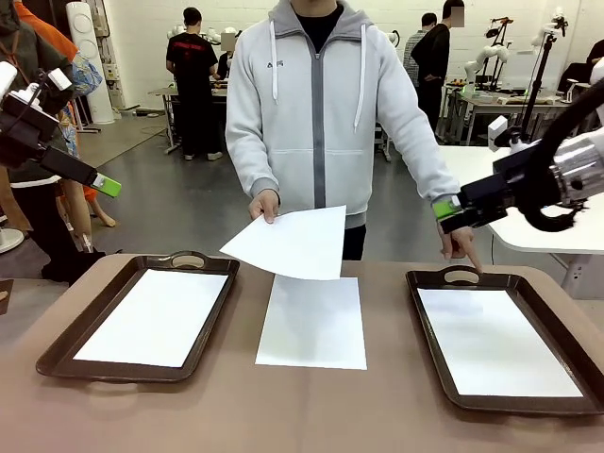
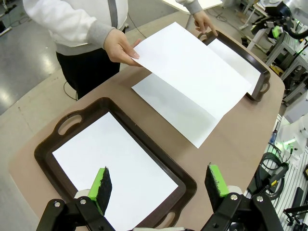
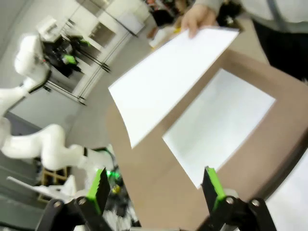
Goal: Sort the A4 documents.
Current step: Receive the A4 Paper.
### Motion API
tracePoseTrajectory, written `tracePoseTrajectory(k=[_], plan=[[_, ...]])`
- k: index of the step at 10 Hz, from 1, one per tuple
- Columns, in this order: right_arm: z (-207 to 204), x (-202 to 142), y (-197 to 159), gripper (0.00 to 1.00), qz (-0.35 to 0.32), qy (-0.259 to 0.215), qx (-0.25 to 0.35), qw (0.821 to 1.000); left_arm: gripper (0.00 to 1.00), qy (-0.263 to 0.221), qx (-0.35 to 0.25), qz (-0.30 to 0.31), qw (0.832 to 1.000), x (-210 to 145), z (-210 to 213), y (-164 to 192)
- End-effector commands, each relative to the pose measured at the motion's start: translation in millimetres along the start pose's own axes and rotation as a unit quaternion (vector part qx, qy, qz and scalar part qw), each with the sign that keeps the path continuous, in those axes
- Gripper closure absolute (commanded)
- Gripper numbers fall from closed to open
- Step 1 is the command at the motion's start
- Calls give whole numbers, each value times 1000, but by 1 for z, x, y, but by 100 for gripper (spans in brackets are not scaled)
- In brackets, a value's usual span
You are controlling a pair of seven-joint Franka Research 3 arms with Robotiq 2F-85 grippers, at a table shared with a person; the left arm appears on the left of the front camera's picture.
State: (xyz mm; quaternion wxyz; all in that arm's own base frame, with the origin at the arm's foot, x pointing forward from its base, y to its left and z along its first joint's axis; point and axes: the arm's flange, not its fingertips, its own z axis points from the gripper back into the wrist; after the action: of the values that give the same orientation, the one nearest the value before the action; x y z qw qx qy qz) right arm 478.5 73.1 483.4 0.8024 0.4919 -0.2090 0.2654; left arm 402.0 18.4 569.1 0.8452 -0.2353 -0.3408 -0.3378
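hanging tilted in the air over the table's middle, the held sheet (image 1: 288, 243), pinched at one corner by a person's hand (image 1: 265, 205). lying flat just below it on bare tabletop, between the two trays and touching neither, the middle sheet (image 1: 314, 330). resting already on the floor of the left tray (image 1: 57, 354), the left-tray sheet (image 1: 156, 316); resting likewise inside the right tray (image 1: 420, 307), the right-tray sheet (image 1: 495, 344).

judging from this: sorting only partly done, with one document lying in each tray and two not yet placed.

pointing down at the right tray's handle with a finger of the other hand (image 1: 461, 241), perhaps marking where the held sheet is going.

hovering above the near end of the left tray, the left gripper (image 2: 159, 183), jaws standing wide apart and gripping nothing. hanging near the pointing hand, up by the right tray's far end, the right gripper (image 3: 155, 185), jaws spread just as wide, carrying nothing.

stretching under it all, a smooth brown table (image 1: 311, 415) with rounded corners. opening out behind, a bright workshop with a grey floor (image 1: 170, 203), white benches and other people standing well off.
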Motion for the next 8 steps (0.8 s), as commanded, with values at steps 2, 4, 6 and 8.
tracePoseTrajectory(k=[2, 4, 6, 8], plan=[[-24, 27, -49, 0, -56, -59, 86, 993, 0, -1, 4, -1, 1000, 0, -1, -1], [-45, 39, -75, 0, -98, -82, 99, 987, 0, -1, 4, -1, 1000, 0, -1, -1], [-68, 44, -98, 0, -140, -94, 117, 979, 0, -1, 4, -1, 1000, 0, -1, -1], [-99, 42, -116, 0, -180, -88, 146, 969, 0, -1, 4, -1, 1000, 0, -1, -1]])
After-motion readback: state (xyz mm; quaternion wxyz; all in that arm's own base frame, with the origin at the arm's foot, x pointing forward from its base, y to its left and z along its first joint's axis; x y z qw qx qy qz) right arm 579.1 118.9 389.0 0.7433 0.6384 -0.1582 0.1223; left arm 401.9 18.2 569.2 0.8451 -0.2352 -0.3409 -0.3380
